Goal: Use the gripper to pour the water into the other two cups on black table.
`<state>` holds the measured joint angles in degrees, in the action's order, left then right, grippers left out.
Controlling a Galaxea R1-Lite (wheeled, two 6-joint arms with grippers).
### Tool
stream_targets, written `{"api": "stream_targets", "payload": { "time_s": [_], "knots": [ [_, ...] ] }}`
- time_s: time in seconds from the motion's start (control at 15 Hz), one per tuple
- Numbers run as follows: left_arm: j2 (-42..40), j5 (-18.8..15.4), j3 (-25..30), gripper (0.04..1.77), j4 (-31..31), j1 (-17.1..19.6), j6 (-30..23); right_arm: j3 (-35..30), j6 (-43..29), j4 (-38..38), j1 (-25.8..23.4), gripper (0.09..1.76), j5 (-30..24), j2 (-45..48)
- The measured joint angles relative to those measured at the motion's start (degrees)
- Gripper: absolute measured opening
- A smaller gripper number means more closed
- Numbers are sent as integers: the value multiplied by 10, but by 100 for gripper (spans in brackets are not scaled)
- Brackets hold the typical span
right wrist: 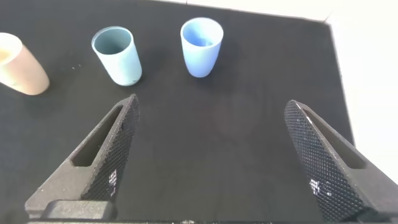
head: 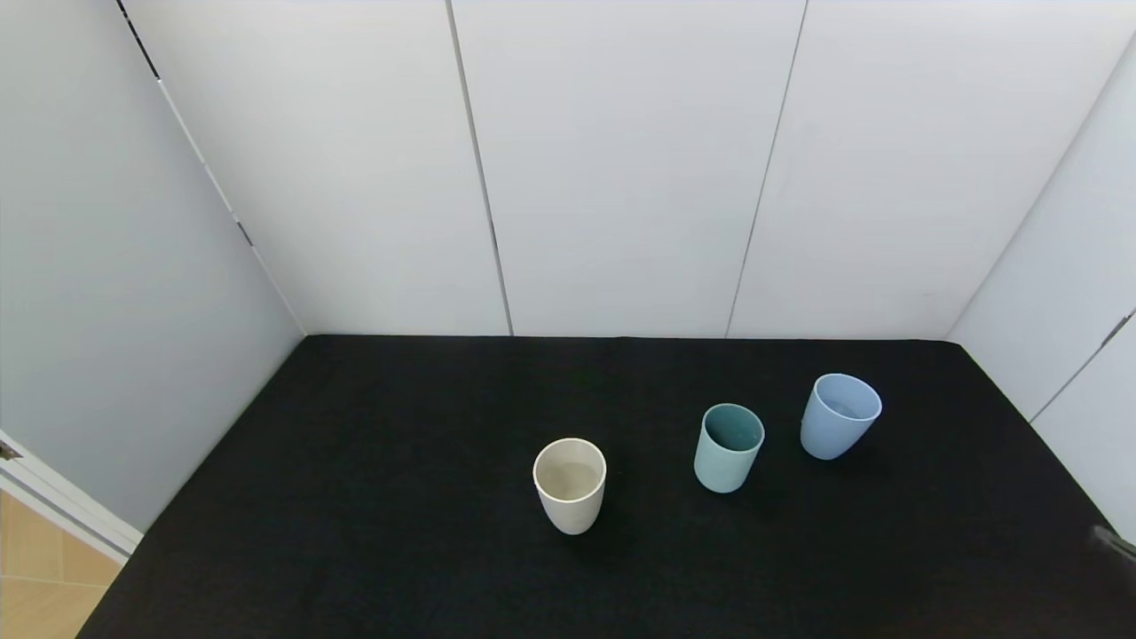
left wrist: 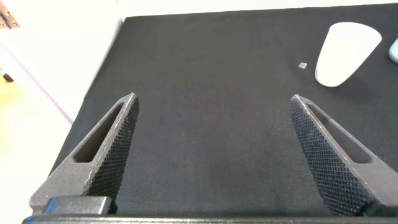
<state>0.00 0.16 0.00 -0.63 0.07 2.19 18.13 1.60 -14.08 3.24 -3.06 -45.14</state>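
Three handleless cups stand upright in a row on the black table (head: 399,426). The cream-white cup (head: 570,485) is nearest me, the teal-green cup (head: 728,447) stands in the middle, and the periwinkle-blue cup (head: 840,415) is farthest right. The water shows only faintly inside the blue cup (right wrist: 201,46). My right gripper (right wrist: 212,101) is open and empty, hovering over bare cloth short of the blue cup and the teal cup (right wrist: 117,55). Only a dark tip of it (head: 1115,540) shows in the head view. My left gripper (left wrist: 212,98) is open and empty, well short of the cream cup (left wrist: 345,53).
White panel walls close off the table's back and both sides. The table's left edge (left wrist: 93,93) drops to a pale floor (head: 44,577). A tiny pale speck (left wrist: 303,65) lies on the cloth near the cream cup.
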Motion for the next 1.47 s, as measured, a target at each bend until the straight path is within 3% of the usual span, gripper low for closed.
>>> {"api": "stream_targets", "payload": {
  "time_s": [0.6,1.27,1.47],
  "knots": [
    [0,0,0,172,0,0,0,-65,10,-327,14,170,0,-343],
    [0,0,0,172,0,0,0,-75,9,-548,33,170,0,-555],
    [0,0,0,172,0,0,0,-63,8,-564,33,170,0,-598]
  ]
}}
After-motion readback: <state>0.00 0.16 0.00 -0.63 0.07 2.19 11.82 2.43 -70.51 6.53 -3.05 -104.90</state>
